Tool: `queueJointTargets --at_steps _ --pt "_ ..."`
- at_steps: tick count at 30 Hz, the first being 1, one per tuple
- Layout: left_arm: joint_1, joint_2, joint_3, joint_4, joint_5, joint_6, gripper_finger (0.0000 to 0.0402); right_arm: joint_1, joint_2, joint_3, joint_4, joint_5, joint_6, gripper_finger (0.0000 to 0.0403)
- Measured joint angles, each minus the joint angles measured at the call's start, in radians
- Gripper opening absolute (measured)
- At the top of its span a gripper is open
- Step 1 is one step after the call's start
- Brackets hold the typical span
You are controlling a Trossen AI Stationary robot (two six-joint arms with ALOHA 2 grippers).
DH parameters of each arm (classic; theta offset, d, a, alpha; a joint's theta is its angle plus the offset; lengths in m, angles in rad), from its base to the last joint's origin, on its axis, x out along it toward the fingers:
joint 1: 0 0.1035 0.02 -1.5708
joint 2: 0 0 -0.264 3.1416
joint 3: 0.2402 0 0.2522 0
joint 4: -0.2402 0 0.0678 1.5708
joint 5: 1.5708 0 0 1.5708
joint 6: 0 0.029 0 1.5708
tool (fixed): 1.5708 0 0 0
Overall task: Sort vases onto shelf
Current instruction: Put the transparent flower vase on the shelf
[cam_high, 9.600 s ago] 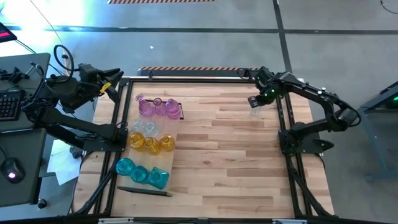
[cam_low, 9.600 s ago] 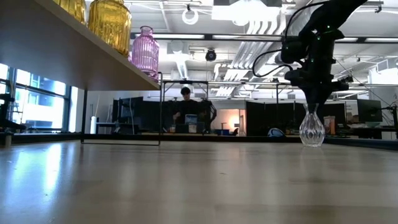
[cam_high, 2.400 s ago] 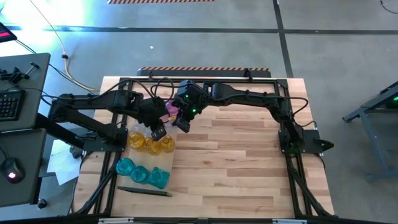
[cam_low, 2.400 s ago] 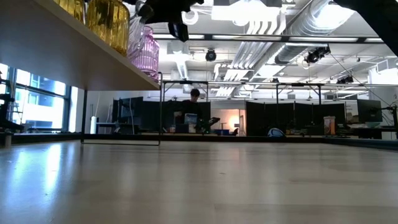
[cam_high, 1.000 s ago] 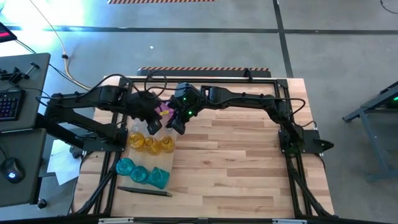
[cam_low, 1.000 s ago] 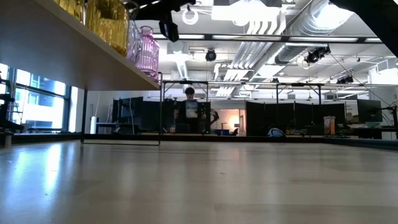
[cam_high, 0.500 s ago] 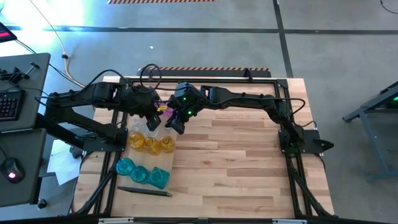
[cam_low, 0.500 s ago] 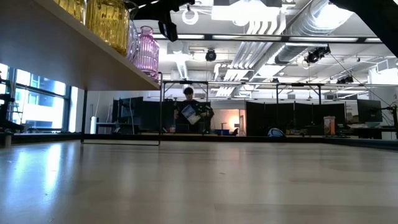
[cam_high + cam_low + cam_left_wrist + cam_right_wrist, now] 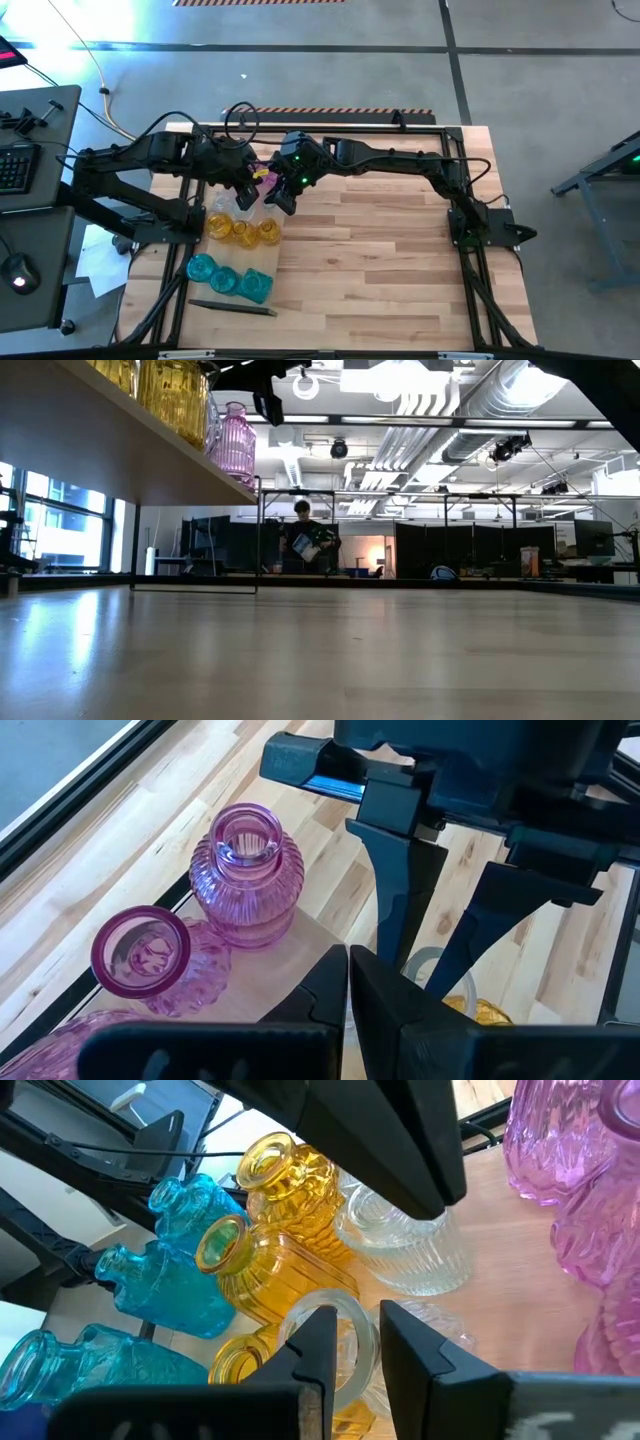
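Sort near done | pink vases (image 9: 246,870), amber vases (image 9: 270,1245), teal bottles (image 9: 170,1275) grouped on shelf (image 9: 262,252) | right gripper (image 9: 350,1342) clamps neck of clear vase (image 9: 335,1330) over shelf's clear row, placement pending | left gripper (image 9: 348,985) closed, empty, alongside

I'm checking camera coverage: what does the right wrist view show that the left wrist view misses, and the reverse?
Only the right wrist view shows the teal bottles and the full amber-yellow vases, with the right gripper pinching a clear vase's rim.

Only the left wrist view shows the ribbed pink vase from above, with its round mouth in view, and the shut left gripper.

Both show pink vases, the shelf's light wood and clear glass.
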Motion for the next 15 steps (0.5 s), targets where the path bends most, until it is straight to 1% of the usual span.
queueJointTargets --at_steps 9,15 --pt "0.0 0.0 0.0 0.0 0.0 0.0 0.0009 0.0 0.006 0.0 0.003 -0.008 -0.005 0.0044" --pt "0.0 0.0 0.0 -0.002 0.0 0.0 0.0009 0.0 0.034 0.0 0.04 -0.062 0.011 0.0044"
